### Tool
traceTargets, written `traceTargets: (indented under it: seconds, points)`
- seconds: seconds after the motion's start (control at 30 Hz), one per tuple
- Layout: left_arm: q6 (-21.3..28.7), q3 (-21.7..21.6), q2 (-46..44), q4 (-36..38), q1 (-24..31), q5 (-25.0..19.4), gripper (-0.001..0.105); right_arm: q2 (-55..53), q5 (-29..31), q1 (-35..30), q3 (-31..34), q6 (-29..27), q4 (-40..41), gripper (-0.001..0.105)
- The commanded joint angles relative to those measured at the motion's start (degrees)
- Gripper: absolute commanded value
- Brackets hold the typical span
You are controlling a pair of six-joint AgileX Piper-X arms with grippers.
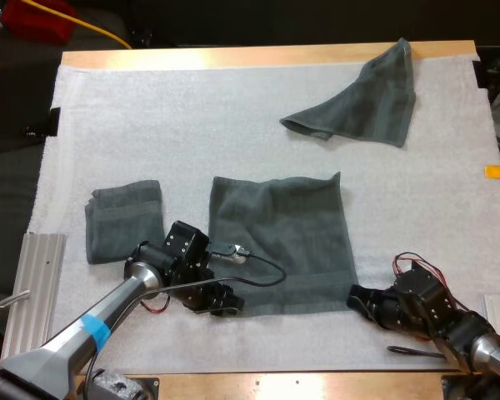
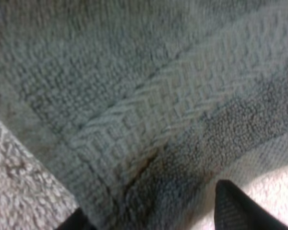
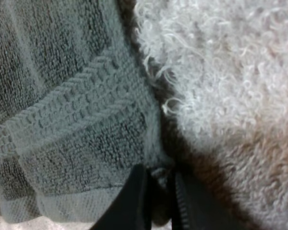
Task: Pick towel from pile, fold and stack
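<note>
Grey-green spread towel (image 1: pixel 283 242) lies flat at the middle of the white mat (image 1: pixel 192 125). The right gripper (image 1: pixel 356 298) pinches its near right corner, fingers (image 3: pixel 129 203) pressed on the hem; the left gripper (image 1: pixel 221 302) sits at the near left corner, its 2 fingers spread apart over the cloth. 1 folded towel (image 1: pixel 123 218) lies just left of it, and 1 crumpled towel (image 1: pixel 367 100) lies at the far right.

a wooden table (image 1: pixel 267 55) carries a white mat (image 1: pixel 175 125). on the mat lie a flat towel (image 1: pixel 283 242) near the front edge, a folded towel (image 1: pixel 123 218) just left of it, and a crumpled towel (image 1: pixel 362 100) at the far right corner.
</note>
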Motion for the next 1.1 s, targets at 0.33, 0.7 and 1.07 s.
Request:
traceTargets:
  seconds: [0.33, 0.7, 1.07]
  points:
    - [0.81, 0.51, 0.43, 2.51, -0.14, -3.27, 0.032, 0.31, -0.73, -0.12, 0.20, -0.63, 2.32, 0.002]
    - [2.13, 0.51, 0.43, 2.64, -0.14, -3.63, 0.008, 0.31, -0.69, -0.12, 0.20, -0.63, 2.32, 0.002]
    - [3.47, -1.23, -8.26, 5.33, -0.14, -3.63, 0.000, 0.31, -2.82, -0.12, -2.62, -4.21, 5.00, 0.002]
